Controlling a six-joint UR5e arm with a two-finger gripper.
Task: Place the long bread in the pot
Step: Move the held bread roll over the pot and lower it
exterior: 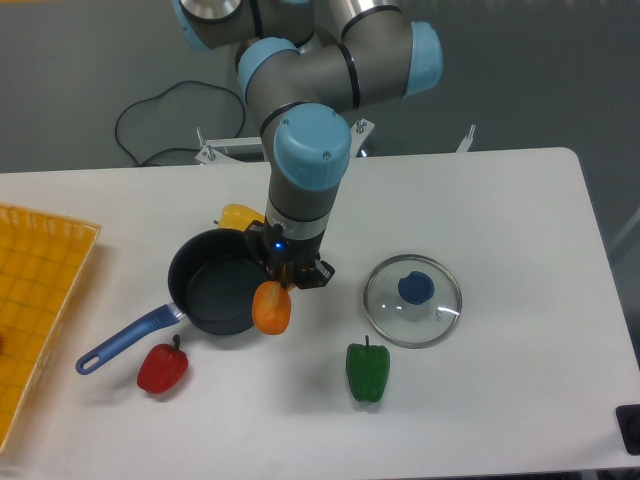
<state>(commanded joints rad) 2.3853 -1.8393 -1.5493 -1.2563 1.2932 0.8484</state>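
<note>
The long bread (271,308), glossy orange, lies across my gripper (283,279), which is shut on its middle. Only its near rounded end shows in front of the fingers. It hovers over the right rim of the pot (216,282), a dark round saucepan whose blue handle (124,340) points to the front left. The pot's inside looks empty.
A small yellow item (240,217) lies behind the pot. A red pepper (162,368) sits near the handle, a green pepper (368,371) in front of the glass lid (412,300) with its blue knob. An orange tray (35,305) lies at the left edge.
</note>
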